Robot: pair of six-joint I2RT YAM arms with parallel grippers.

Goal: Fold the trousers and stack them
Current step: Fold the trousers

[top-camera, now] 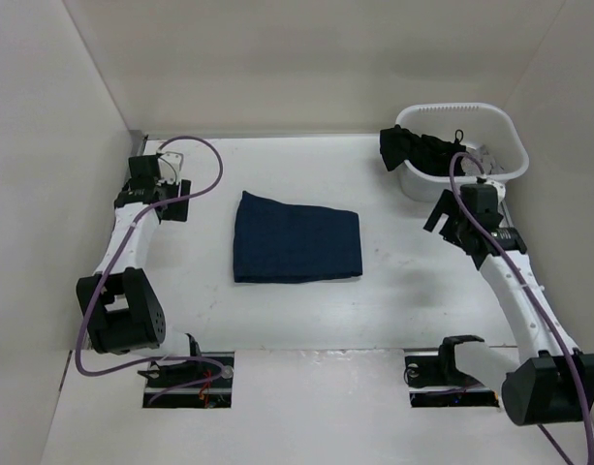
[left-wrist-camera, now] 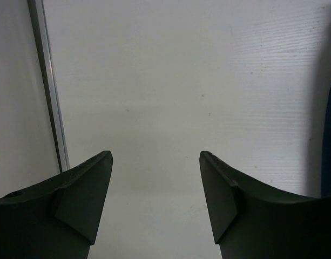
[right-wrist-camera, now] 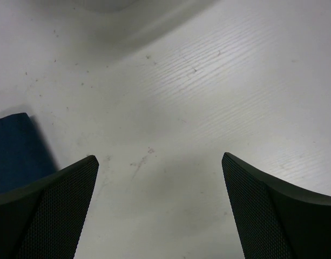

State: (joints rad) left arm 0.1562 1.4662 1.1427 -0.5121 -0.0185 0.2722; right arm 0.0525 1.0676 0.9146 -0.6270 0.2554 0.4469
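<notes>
Midway across the surface (top-camera: 393,310), the folded navy jeans (top-camera: 297,250) lay as a flat rectangle, long axis running left to right between the arms. My left pincer (left-wrist-camera: 155,154) hovered off its far-left corner, jaws apart and empty. My right pincer (right-wrist-camera: 160,156), jaws wide and empty too, hung beyond the right-hand short edge, by the white basket (top-camera: 510,145). I judged the left the nearer, though either would meet a short edge side-on.
</notes>
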